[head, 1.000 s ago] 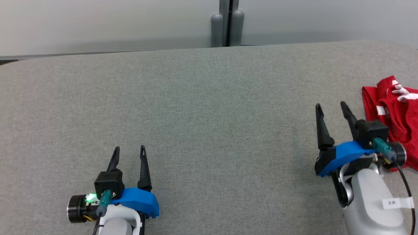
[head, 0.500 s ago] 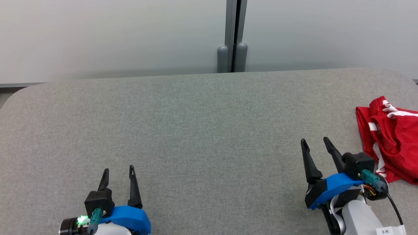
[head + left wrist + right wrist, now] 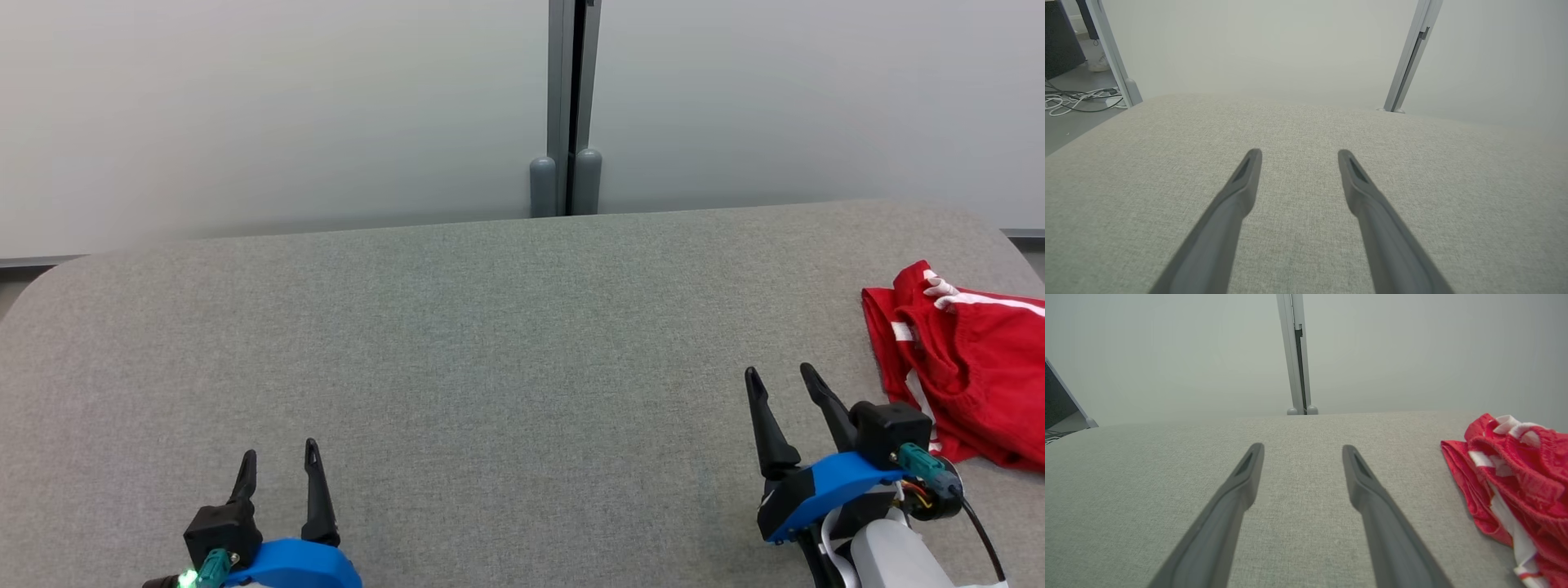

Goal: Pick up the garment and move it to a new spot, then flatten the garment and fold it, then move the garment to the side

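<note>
Garment: the red garment (image 3: 971, 384) with white trim lies bunched and creased (not spread flat) at the bench's right edge, nearer the far right corner than the front; its right side runs out of the head view.
Bench: a grey woven top (image 3: 490, 343) with rounded far corners.
Right gripper: the right gripper (image 3: 778, 371) is over the front right part of the bench, just beside the garment's left side but apart from it. Its fingers point toward the far edge, and the jaws stand apart with only bench fabric between them.
Left gripper: the left gripper (image 3: 279, 449) is by the front edge on the left, well apart from the garment. Its jaws are likewise apart, holding nothing.
Behind the bench: pale panels meet at a grey post (image 3: 565, 106) around the middle of the far edge.
Floor: in the left wrist view, white cables (image 3: 1073, 100) lie beyond the bench's far left corner.
</note>
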`<state>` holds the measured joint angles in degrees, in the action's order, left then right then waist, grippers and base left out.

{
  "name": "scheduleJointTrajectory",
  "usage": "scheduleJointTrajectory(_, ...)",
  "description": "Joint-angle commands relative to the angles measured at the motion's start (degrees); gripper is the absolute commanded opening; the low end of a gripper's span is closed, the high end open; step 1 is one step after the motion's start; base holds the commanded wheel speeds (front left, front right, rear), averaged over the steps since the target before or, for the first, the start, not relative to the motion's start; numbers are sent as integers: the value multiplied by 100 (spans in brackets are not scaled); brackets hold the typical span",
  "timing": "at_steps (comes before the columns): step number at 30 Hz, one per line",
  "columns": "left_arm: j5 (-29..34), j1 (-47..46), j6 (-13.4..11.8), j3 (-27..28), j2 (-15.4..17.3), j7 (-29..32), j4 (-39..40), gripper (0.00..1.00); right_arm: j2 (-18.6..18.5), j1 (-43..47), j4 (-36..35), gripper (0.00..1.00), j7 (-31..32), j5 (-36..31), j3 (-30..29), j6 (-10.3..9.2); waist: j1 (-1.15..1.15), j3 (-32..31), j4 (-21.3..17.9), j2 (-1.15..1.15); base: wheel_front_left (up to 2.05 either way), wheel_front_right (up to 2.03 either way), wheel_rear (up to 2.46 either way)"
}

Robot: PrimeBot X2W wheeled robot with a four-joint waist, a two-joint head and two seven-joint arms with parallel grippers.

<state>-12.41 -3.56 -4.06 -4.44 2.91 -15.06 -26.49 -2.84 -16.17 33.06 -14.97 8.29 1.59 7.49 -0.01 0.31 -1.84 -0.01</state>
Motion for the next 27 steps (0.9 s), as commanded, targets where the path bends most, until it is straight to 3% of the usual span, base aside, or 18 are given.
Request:
scheduleJointTrajectory(1, -30, 43, 58, 34, -2, -14, 26, 100, -17, 75, -29, 100, -30, 42, 16, 0, 1, 1, 0, 1, 0, 0, 0)
scheduleJointTrajectory(2, -128, 50, 118, 61, 0, -14, 24, 100, -17, 75, -34, 100, -30, 44, 18, 0, 1, 5, 2, 1, 0, 0, 0)
scheduleJointTrajectory(3, -142, 0, 123, 38, -1, 2, 7, 0, 0, 0, -17, 0, 0, 44, 9, 0, 1, 3, 1, 0, 0, 0, 0)
scheduleJointTrajectory(8, -189, 141, 130, 28, -5, 57, -214, 0, 25, 134, 200, 0, 52, 88, -8, 0, 1, 3, 2, 0, 0, 0, 0)
scheduleJointTrajectory(27, -2111, 22, 383, 294, -4, 572, 152, 0, 15, 345, -331, 0, 569, 2136, -207, 0, 1, 0, 30, 0, 0, 0, 0)
